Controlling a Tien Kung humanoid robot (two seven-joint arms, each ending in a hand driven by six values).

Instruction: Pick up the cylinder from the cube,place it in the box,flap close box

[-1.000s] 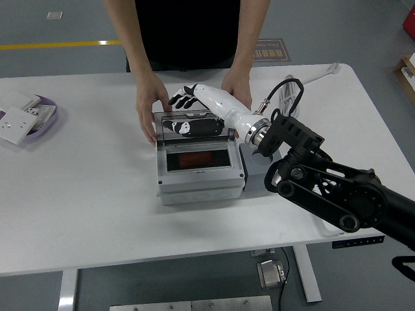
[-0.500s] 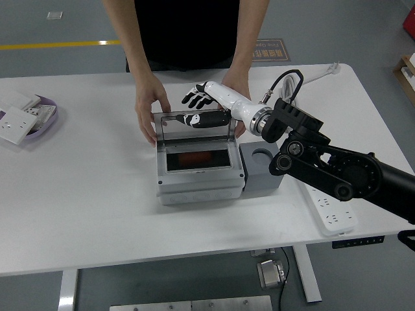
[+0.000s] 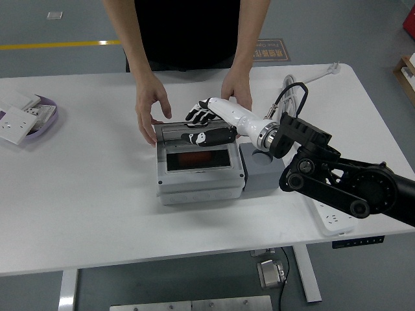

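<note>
head view | high, robot's side | faces forward-down | most of table (image 3: 97,194) in frame

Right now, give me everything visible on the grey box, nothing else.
The grey box is a rectangular plastic-looking enclosure near the table's centre, with screws at its front corners. Its clear hinged lid stands partly raised at the back; a red object shows inside. The right hand is at the lid's top edge, fingers relaxed. A person's hands steady the box's far corners. A dark grey cube abuts its right side.
</note>
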